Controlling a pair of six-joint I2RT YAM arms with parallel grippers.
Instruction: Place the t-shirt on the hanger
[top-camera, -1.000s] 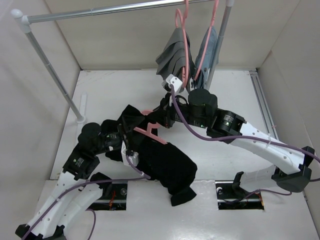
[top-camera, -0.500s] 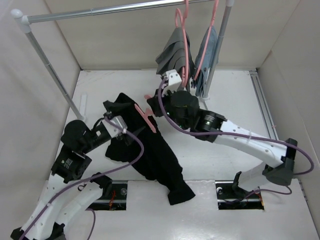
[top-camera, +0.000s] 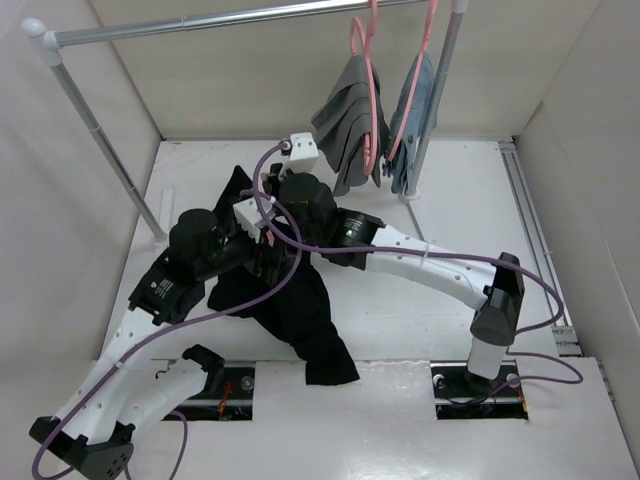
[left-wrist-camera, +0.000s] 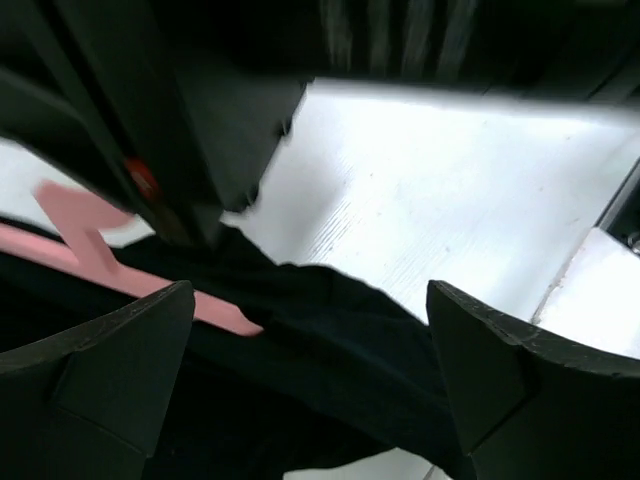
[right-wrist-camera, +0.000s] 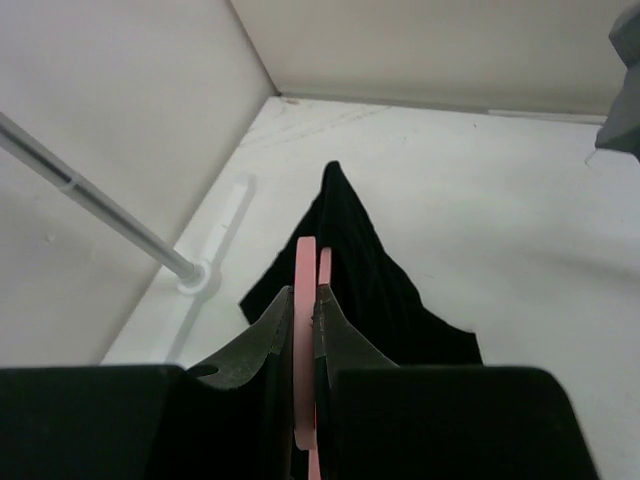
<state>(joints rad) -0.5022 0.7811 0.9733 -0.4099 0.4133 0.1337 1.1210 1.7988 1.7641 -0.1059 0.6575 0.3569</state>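
Right gripper (right-wrist-camera: 303, 300): jaws clamped on the hanger (right-wrist-camera: 304, 262), pink bar pinched edge-on between the tips. T-shirt (right-wrist-camera: 372, 285) drapes just under and ahead of the tips, tapering to a point on the far side. Left gripper (left-wrist-camera: 310, 300): jaws wide apart, black cloth and a stretch of pink bar lying between and below the fingers (left-wrist-camera: 110, 370). White table (left-wrist-camera: 450, 205) just beyond.

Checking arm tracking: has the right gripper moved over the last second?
Yes: the right gripper moved left, toward the rack pole.
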